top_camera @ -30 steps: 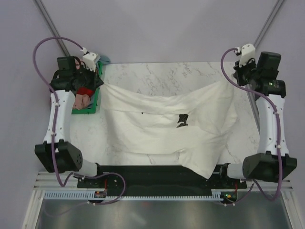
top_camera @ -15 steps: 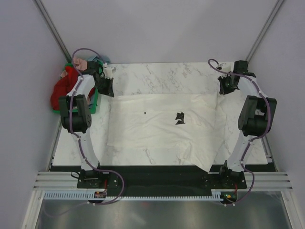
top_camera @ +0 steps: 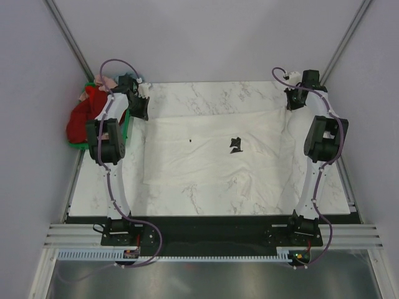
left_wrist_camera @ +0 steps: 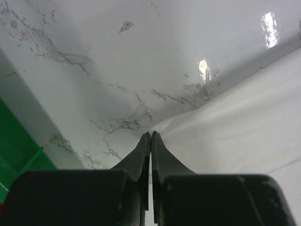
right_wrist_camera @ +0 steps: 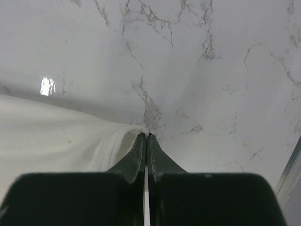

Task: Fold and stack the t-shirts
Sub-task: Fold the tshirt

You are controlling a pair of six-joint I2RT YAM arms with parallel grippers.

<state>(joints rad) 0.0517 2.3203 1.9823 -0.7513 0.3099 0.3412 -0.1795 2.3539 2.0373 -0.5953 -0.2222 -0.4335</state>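
Observation:
The cream-white t-shirt (top_camera: 212,152) with a small black chest print (top_camera: 235,145) lies spread flat on the marble table. My left gripper (top_camera: 141,112) is shut on its far left corner (left_wrist_camera: 162,126), low at the table. My right gripper (top_camera: 295,106) is shut on its far right corner (right_wrist_camera: 134,129). In both wrist views the cloth peaks at the closed fingertips. A red shirt (top_camera: 81,118) and a pink one (top_camera: 105,81) sit in the green crate (top_camera: 123,131) at the far left.
The crate's green edge shows in the left wrist view (left_wrist_camera: 16,155). The marble table (top_camera: 206,96) has bare surface along the far edge and at the near left. The shirt's near right part hangs toward the table's front edge (top_camera: 274,208).
Both arms have moved down toward the table, bringing the shirt's far edge down. The shirt went from lifted and draped to lying flat and smoother on the table.

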